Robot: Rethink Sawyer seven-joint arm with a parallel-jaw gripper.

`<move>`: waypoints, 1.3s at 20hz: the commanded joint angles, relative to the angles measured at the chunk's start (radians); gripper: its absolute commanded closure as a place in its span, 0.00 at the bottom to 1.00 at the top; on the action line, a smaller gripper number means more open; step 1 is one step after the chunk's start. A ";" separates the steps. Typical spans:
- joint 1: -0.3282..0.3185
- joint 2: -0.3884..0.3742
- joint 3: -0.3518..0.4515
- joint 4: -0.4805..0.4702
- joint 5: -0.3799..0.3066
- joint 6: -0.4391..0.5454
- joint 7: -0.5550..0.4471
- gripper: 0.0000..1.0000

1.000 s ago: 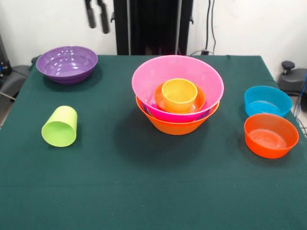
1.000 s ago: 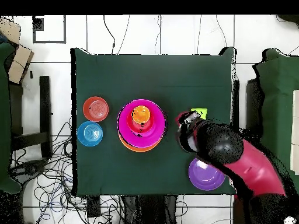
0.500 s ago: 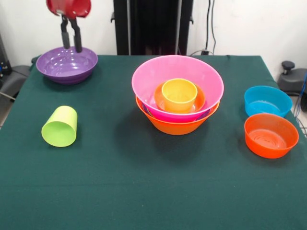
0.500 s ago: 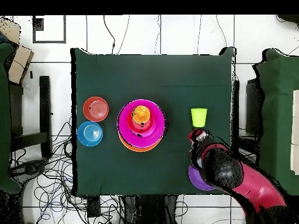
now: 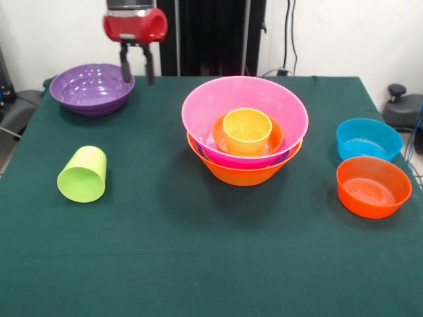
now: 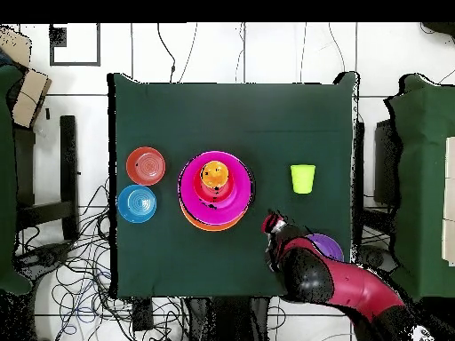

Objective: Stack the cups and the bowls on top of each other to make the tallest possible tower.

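Four loose pieces we count around one tower.
Tower [image 5: 244, 142]: mid-table; yellow-orange bowl [image 5: 243, 173] outermost, pink bowl [image 5: 245, 109], red-orange bowl, orange cup [image 5: 247, 131] nested on top.
Purple bowl [image 5: 92, 88]: far corner, upright.
Red-orange bowl [image 5: 373, 185]: touching blue bowl [image 5: 368, 139].
Lime green cup [image 5: 82, 174]: lying on its side.
Gripper [image 5: 137, 71]: we see fingers apart, empty, just beside the purple bowl.

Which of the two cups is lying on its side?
The lime green cup, alone at one side of the table, mouth facing the front camera. The orange cup stands upright inside the stacked bowls.
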 commanded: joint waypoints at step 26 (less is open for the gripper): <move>-0.131 0.040 0.212 0.055 -0.136 0.130 -0.026 0.00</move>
